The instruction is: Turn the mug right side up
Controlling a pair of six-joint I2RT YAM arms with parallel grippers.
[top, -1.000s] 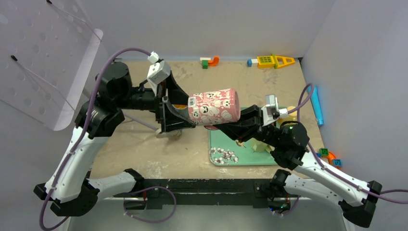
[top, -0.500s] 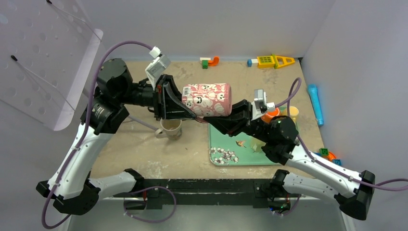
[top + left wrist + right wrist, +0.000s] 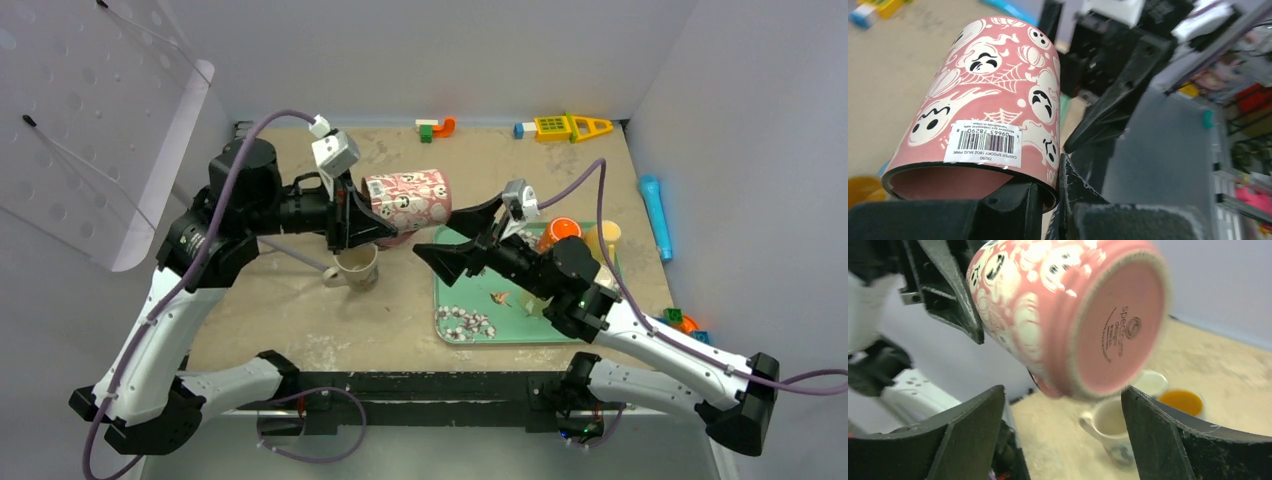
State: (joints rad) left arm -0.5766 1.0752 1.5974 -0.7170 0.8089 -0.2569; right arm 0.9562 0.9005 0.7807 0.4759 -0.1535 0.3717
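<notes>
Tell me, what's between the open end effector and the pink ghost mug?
Nothing: the right wrist view shows bare gaps between the right end effector and the pink mug at its base.

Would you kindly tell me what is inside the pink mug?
The left wrist view shows only a strip of plain pink inner wall inside the pink mug, where the left pincer grips its rim. The pincer covers the rest.
</notes>
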